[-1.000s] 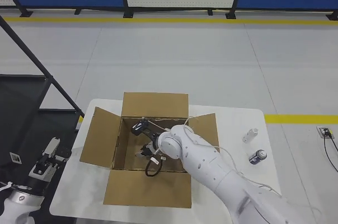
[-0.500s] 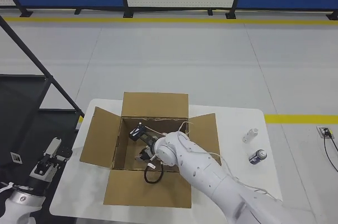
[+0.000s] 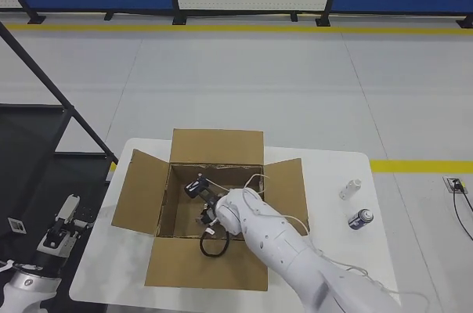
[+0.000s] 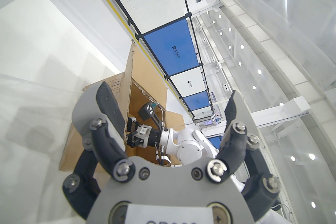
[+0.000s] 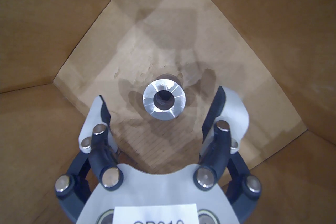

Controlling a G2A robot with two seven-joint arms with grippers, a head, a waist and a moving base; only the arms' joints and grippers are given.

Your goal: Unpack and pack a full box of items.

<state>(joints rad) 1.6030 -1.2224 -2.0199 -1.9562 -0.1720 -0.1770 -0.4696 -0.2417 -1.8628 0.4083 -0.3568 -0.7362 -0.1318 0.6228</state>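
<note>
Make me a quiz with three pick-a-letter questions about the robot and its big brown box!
1. Where is the shiny silver round metal piece? A on a shelf; B on the floor inside the open brown cardboard box; C in a person's hand.
2. How many small containers are on the white table outside the box? A two; B five; C none.
3. How are the fingers of the right gripper? A shut on the metal piece; B shut on nothing; C open.
Answers: 1 B, the right wrist view shows it on the cardboard bottom. 2 A, a small white bottle and a dark can. 3 C, the fingers stand apart, not touching the piece.
</note>
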